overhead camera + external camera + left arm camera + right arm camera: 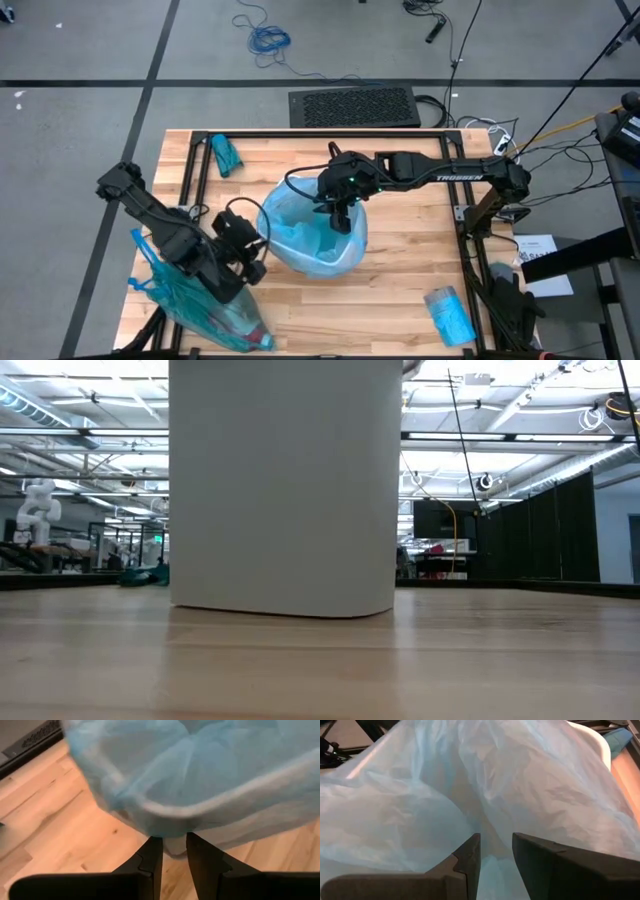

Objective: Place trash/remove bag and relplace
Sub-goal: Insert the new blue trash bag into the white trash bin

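A white round plastic bin (352, 255) is standing near the middle of the pale wooden slatted table (400, 250), lined with a thin translucent pale blue plastic bag (300, 235) whose edge is draping over the rim. In the low view the bin (285, 485) is filling the centre as a plain white wall. The right gripper (341, 222) is reaching down from the right side into the mouth of the bin; in its wrist view the two dark fingers (467, 857) are standing slightly apart with crumpled blue film (420, 810) lying right at the gap, and I cannot tell whether they are pinching it. The left gripper (256, 266) is sitting at the near-left side of the bin, just at its outer wall; in its wrist view the fingers (152, 857) are standing a narrow gap apart with the hanging hem of the bag (175, 785) right at their tips, and a grip cannot be confirmed. A second filled translucent blue bag (205, 305) is lying at the near-left table corner beside the left arm, with a red item showing through its lower end; other contents are not legible. A teal crumpled scrap (224, 154) is lying at the far-left corner. A flat pale blue packet (449, 314) is lying near the near-right corner.
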`<state>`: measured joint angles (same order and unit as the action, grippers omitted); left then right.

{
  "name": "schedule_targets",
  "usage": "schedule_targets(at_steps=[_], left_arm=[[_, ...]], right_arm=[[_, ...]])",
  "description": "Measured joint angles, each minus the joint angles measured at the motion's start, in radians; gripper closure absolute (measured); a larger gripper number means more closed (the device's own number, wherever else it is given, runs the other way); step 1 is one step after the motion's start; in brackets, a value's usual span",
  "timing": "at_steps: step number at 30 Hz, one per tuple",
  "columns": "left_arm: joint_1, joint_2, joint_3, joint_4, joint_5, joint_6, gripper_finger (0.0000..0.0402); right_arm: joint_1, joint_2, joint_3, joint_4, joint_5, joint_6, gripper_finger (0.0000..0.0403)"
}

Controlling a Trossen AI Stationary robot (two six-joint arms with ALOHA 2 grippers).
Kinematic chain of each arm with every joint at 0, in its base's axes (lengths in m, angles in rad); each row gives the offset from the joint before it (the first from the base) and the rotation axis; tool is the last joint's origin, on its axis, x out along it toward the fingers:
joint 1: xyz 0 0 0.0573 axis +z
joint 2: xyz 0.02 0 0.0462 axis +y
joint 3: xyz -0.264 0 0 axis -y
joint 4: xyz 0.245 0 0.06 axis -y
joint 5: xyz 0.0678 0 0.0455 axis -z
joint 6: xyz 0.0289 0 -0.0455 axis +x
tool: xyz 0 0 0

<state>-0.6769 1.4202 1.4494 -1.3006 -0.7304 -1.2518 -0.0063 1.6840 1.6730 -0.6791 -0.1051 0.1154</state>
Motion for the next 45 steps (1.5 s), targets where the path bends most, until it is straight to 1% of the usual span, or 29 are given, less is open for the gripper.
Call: schedule_targets(at_steps=[4,9,13,27,31,38,43,45], left_arm=[[0.004,0.047,0.000,0.005,-0.027,-0.013,0.0318],[0.003,0.119,0.000,0.009,-0.035,-0.032,0.0318],[0.002,0.162,0.000,0.013,-0.060,-0.078,0.0318],[0.016,0.247,0.000,0.111,-0.049,-0.078,0.0318],[0.015,0.232,0.000,0.137,-0.044,-0.078,0.0318],[-0.012,0.147,0.011,0.144,-0.057,-0.076,0.0318],[-0.028,0.102,0.011,0.156,-0.072,-0.076,0.0318],[-0.034,0.095,0.012,0.160,-0.072,-0.076,0.0318]], right_arm=[[0.000,0.000,0.000,0.004,0.001,0.003,0.0298],[0.000,0.001,0.000,0.007,0.000,0.004,0.0298],[0.000,0.001,0.000,0.006,0.001,0.004,0.0298],[0.000,-0.001,0.000,-0.008,0.001,-0.005,0.0298],[0.000,-0.004,0.000,-0.024,0.001,-0.007,0.0298],[0.016,-0.029,-0.003,-0.042,-0.016,-0.015,0.0298],[0.027,-0.057,-0.004,-0.035,-0.104,-0.038,0.0298],[0.031,-0.062,-0.004,-0.038,-0.115,-0.034,0.0298]])
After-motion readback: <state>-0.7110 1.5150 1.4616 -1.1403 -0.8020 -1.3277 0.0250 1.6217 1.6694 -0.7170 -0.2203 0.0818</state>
